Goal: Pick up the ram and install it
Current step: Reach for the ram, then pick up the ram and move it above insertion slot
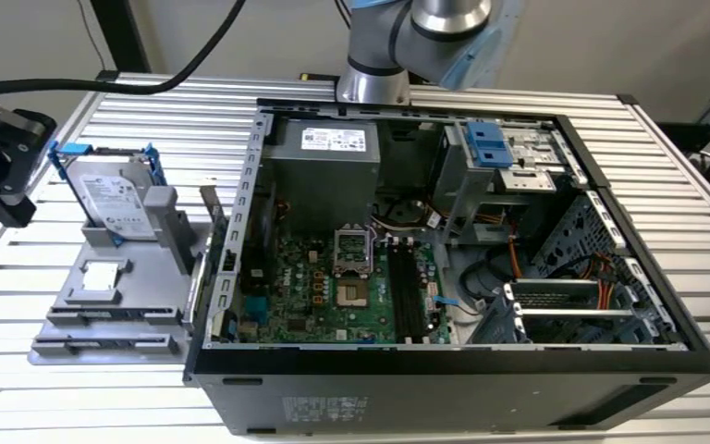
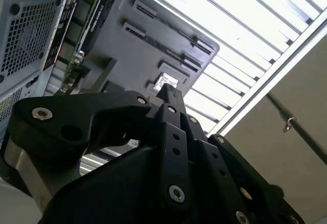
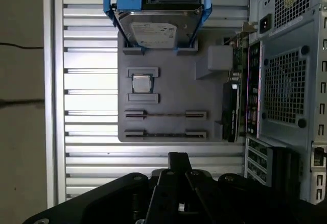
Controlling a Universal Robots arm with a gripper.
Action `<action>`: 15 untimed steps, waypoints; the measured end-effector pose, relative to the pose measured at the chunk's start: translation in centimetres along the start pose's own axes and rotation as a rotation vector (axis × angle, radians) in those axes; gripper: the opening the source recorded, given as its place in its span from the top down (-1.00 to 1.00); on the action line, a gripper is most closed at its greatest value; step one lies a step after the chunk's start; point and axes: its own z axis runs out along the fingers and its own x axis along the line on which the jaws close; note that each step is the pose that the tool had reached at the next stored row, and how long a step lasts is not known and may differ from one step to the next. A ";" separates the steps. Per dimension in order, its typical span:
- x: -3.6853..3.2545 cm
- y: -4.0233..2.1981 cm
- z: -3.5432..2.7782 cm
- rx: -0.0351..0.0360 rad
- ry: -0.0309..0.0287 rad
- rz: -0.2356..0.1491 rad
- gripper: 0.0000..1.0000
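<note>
While the gripper (image 3: pixel 178 158) hovers, the thin ram (image 3: pixel 166 115) stands edgewise.

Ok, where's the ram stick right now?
In the first wrist view, the ram stands on edge in a slot of the grey tray, right beside the small square chip, outside the computer case.

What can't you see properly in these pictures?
Ram: edge-on in the first wrist view, a thin line in the grey holder; chips too small.
Gripper: cut off by the exterior view's left edge.
Grey holder: partly hidden behind the gripper in the second wrist view.
</note>
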 end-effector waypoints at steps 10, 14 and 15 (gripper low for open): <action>0.12 -0.15 -0.01 0.0000 0.0001 0.000 1.00; 0.12 -0.15 0.00 0.0000 0.0000 0.000 1.00; 0.12 -0.15 0.00 0.0000 0.0000 0.000 1.00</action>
